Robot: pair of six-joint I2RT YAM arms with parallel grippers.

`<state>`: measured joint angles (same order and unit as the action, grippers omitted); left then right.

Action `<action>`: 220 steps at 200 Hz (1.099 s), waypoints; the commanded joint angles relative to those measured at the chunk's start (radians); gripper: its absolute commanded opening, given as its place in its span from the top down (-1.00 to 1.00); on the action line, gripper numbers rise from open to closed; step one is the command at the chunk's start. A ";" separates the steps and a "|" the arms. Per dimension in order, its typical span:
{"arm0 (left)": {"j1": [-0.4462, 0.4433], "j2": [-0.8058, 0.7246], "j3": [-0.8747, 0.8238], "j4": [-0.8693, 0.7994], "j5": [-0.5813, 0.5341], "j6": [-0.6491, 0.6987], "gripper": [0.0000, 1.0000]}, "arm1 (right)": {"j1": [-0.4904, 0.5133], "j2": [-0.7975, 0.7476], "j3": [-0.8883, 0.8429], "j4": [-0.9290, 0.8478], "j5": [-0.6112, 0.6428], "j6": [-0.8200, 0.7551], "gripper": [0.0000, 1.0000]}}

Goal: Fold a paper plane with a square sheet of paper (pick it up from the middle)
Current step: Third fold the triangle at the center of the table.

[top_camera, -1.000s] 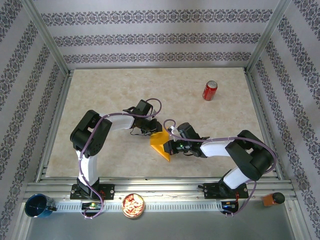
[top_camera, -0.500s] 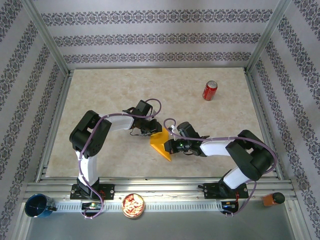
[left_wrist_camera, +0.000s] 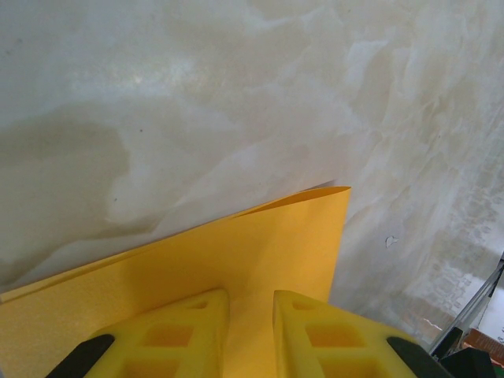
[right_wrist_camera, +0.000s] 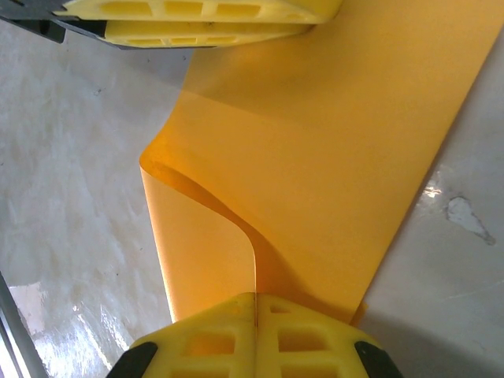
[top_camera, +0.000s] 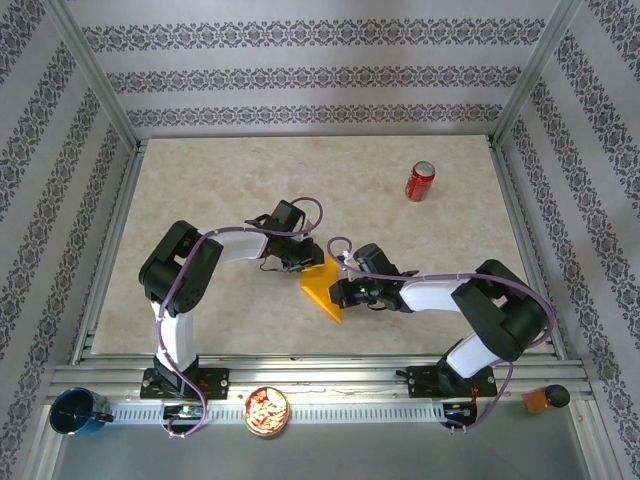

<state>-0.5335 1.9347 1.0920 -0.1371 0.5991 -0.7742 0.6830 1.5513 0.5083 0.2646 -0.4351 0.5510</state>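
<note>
my right gripper (right_wrist_camera: 253, 303) is clamped on the folded paper's (top_camera: 325, 287) near edge; my left gripper (left_wrist_camera: 250, 303) is open over its far edge, mid-table.

L gripper (left_wrist_camera: 250, 311) partly open & R gripper (right_wrist_camera: 254, 307) prob. closed
</note>
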 commanded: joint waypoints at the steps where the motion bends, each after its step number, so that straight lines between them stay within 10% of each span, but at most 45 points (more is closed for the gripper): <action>1: 0.005 -0.013 -0.024 -0.056 -0.024 -0.007 0.53 | 0.002 -0.010 0.016 -0.011 -0.017 -0.011 0.96; 220: 0.006 -0.014 -0.022 -0.059 -0.027 -0.008 0.53 | 0.034 0.022 0.070 -0.118 0.014 -0.035 0.96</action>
<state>-0.5335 1.9347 1.0920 -0.1371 0.5991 -0.7742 0.7048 1.5681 0.5579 0.1661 -0.4347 0.5392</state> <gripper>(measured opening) 0.234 0.064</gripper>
